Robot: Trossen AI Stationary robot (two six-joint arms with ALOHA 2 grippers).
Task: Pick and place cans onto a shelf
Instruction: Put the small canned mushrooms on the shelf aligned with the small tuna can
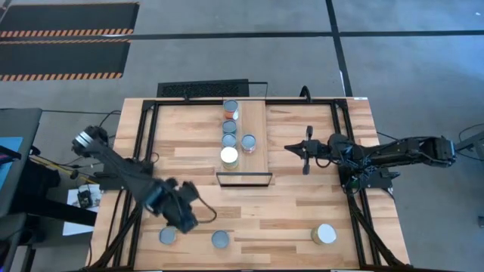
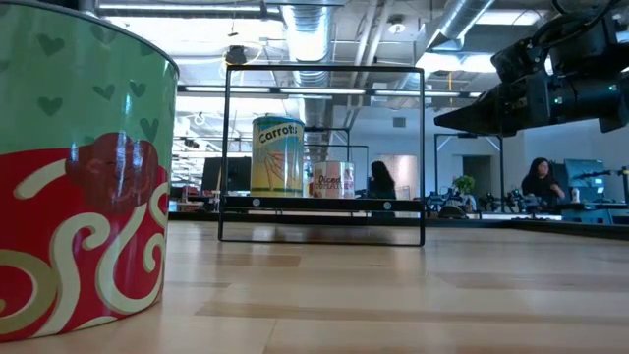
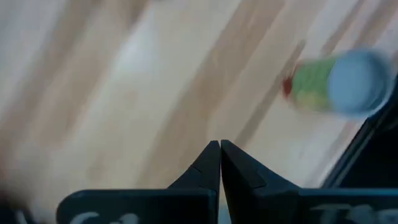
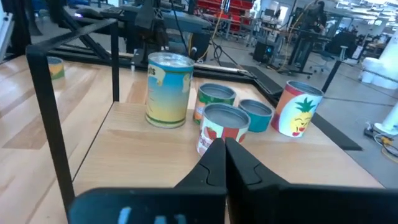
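The shelf stands at the table's middle, toward the far edge. Several cans stand upright on it, among them a white-lidded yellow one and a red one. Three cans stand near the table's front edge: two with silver tops and one with a white lid. My left gripper is shut and empty above the front left, just behind the two silver-topped cans. Its wrist view shows a green can beside it. My right gripper is shut and empty, right of the shelf. It points at the cans there.
A black metal frame runs along the table's left, right and far sides. The shelf's thin black frame rises over the plank's near end. In the low view a green and red can stands close at the left. People sit in the room behind.
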